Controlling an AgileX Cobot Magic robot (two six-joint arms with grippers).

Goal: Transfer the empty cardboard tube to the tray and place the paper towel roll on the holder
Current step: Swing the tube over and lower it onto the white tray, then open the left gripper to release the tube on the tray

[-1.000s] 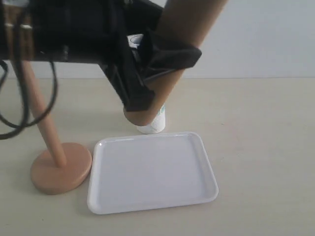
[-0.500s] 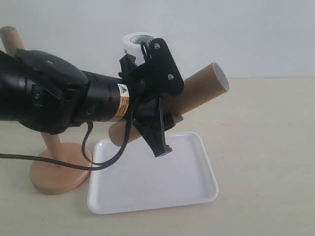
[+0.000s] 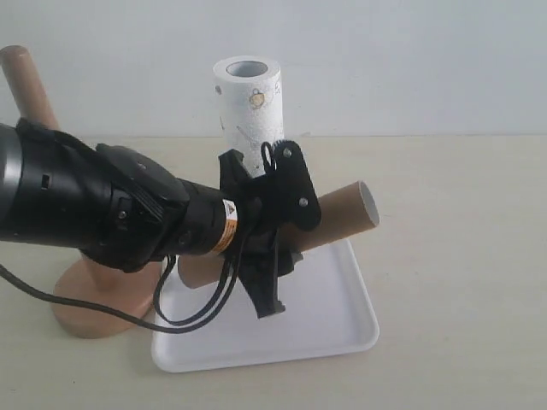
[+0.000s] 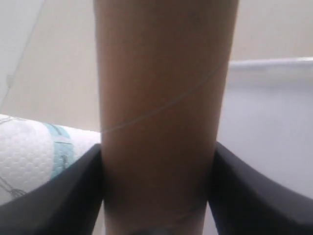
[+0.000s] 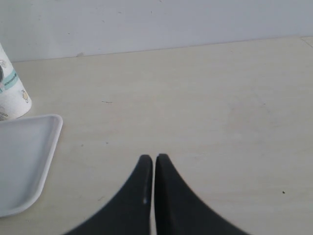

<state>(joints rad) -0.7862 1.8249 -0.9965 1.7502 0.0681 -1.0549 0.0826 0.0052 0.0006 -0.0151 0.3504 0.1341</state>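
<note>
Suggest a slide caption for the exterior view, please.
Left gripper holds the cardboard tube tilted over the tray, paper towel roll upright behind it.

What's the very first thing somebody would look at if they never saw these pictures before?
Probably the big black arm reaching in from the left, with its left gripper clamped on a tilted brown cardboard tube over the white tray. Next comes the tall paper towel roll standing upright behind them. The wooden holder is at the far left, the top of its pole bare.
</note>
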